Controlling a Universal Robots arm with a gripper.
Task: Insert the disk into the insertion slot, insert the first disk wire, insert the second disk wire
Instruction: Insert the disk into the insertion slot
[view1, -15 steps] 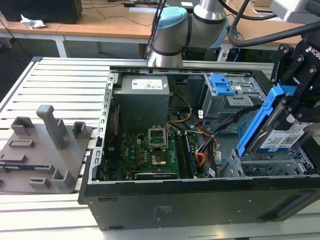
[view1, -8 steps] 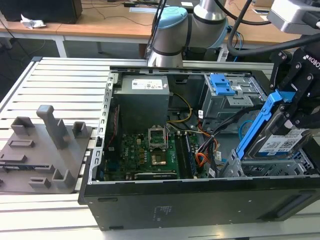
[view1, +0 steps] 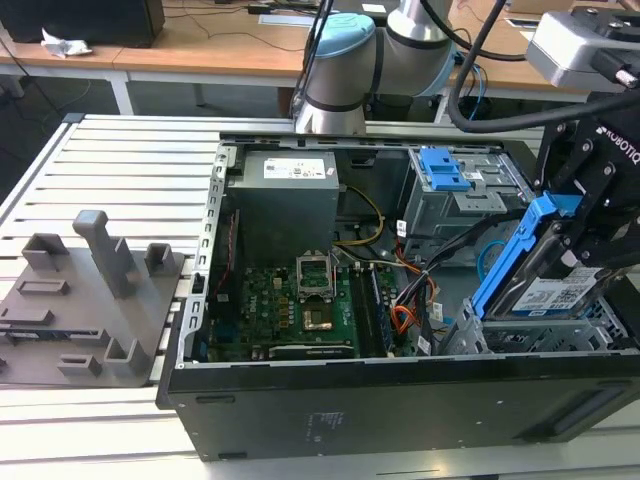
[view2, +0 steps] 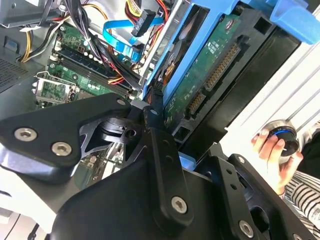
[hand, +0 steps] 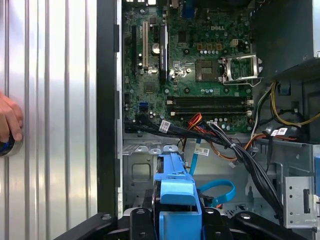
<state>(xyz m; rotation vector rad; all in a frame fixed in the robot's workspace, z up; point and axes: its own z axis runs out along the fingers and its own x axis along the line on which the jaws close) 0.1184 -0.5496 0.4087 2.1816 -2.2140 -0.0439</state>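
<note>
Gripper (view1: 568, 240) is clamped on the disk (view1: 556, 296) — fingers pinch its blue frame (view1: 508, 262) near the upper end. The disk hangs tilted, label side facing sideways, lower end pointing down into the open case (view1: 400, 400). The insertion slot (view1: 463, 335) is directly below that lower end; the disk isn't seated, and I can't tell whether frame and bay touch. The second wrist view shows the disk's green circuit board (view2: 210, 65) and connectors right by my fingers. The taller cage with blue latch (view1: 447, 180) is just beyond me. In the first wrist view a blue flat cable (hand: 220, 191) loops beside the frame, with a black cable bundle (hand: 240, 152) between disk and motherboard (hand: 190, 65). A person's hand (view2: 272, 150) is outside the case on a round knob (view2: 282, 136). The grey fixture plate (view1: 80, 300) is well apart from me — across the case, on the slatted table (view1: 130, 170).
</note>
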